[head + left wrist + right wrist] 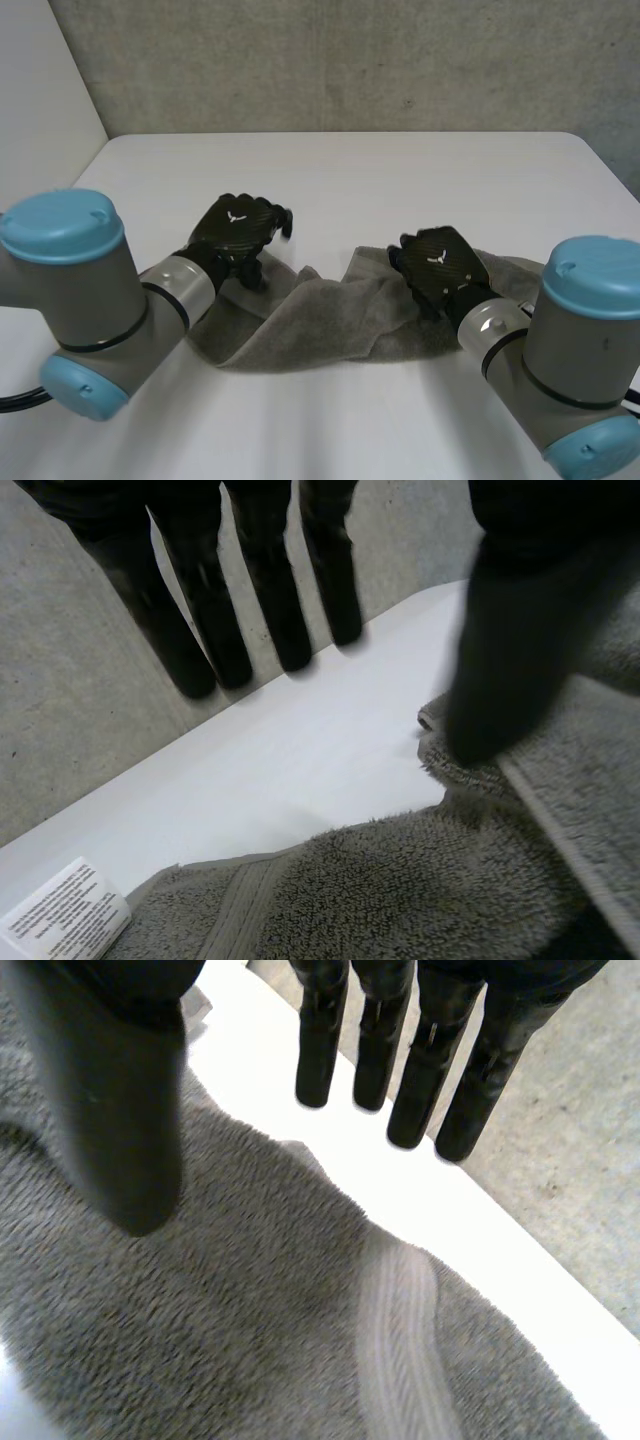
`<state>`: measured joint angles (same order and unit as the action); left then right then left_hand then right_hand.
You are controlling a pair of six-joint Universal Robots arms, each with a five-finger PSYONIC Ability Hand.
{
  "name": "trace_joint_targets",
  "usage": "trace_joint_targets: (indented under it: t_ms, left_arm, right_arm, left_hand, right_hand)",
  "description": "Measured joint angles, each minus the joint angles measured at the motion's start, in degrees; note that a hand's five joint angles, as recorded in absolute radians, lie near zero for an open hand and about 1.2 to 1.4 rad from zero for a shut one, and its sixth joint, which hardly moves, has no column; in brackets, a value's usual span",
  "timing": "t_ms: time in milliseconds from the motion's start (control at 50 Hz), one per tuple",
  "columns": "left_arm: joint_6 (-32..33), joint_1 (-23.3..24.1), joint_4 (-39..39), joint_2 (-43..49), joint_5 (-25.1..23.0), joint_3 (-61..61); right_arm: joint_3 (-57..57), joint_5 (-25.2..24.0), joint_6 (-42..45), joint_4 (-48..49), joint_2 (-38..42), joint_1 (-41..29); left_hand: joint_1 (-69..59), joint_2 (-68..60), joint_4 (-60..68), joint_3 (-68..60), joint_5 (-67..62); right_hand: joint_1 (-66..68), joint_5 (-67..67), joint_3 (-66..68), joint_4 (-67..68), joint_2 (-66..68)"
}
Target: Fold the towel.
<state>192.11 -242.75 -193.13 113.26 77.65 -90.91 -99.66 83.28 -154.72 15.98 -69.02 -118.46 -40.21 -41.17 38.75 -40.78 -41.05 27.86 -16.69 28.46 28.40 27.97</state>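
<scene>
We judge the fold not yet begun: the grey towel (pixel 330 320) lies rumpled in a strip on the white table (pixel 350 170). Next, each hand needs a pinch on 1 end. The left hand (pixel 238 232) is at the towel's left end, fingers straight, thumb seemingly touching the hem, gripping nothing. The right hand (pixel 440 262) is over the right end, fingers straight, thumb apart, clasping nothing.

The table (pixel 350 180) is white. A grey towel (pixel 330 322) lies rumpled on its near half, stretched from side to side.
</scene>
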Motion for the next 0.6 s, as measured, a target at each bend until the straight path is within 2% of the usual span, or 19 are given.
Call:
trace_joint_targets:
  t_ms: [20, 60, 120, 220, 360, 500, 600]
  left_arm:
    - [-0.06, -0.05, 1.40, -0.99, 0.02, 0.03]
    - [-0.17, -0.17, 3.45, -2.68, 0.01, -0.12]
    - [-0.33, -0.48, 6.94, -6.27, -0.04, -1.15]
    - [-0.41, -1.32, 10.13, -11.08, 0.14, -4.74]
    - [-0.67, -3.58, 10.54, -14.72, 0.55, -13.31]
    - [-2.72, -4.37, 10.15, -14.18, 0.61, -17.94]
    - [-4.72, -4.42, 8.89, -11.60, 0.66, -18.07]
  right_arm:
    - [0.66, -0.05, 0.12, -0.67, -0.15, 0.01]
    - [2.01, -0.18, 0.36, -2.35, -0.26, 0.02]
    - [5.45, -0.55, 0.78, -7.04, -0.22, 0.04]
    - [11.96, -1.71, 1.29, -14.80, 0.44, 0.19]
    - [21.52, -4.86, 1.70, -21.60, 3.91, 1.54]
    - [28.02, -6.58, 2.69, -26.18, 9.23, 3.27]
    - [30.05, -6.29, 6.56, -27.54, 13.00, 3.69]
  left_hand:
    - [9.27, 9.10, -9.48, 9.50, 9.61]
    - [20.79, 20.98, -19.90, 21.66, 21.63]
    - [24.43, 25.91, -23.20, 26.13, 27.49]
    - [24.44, 26.03, -23.20, 26.22, 27.85]
    - [24.44, 26.02, -23.20, 26.21, 27.83]
    - [24.44, 26.01, -23.20, 26.17, 27.11]
    - [24.25, 25.37, -23.02, 25.31, 25.37]
  right_hand:
    - [-2.73, 3.14, -3.23, -3.02, -2.80]
    - [-4.53, 5.77, -5.69, -5.56, -4.80]
    - [-6.00, 7.97, -6.93, -7.68, -5.65]
    - [-7.21, 9.13, -7.38, -8.36, -6.16]
    - [-9.96, 11.01, -10.39, -10.38, -7.52]
    - [-10.15, 11.01, -10.46, -10.38, -7.52]
    - [-10.14, 10.90, -10.46, -10.38, -7.52]
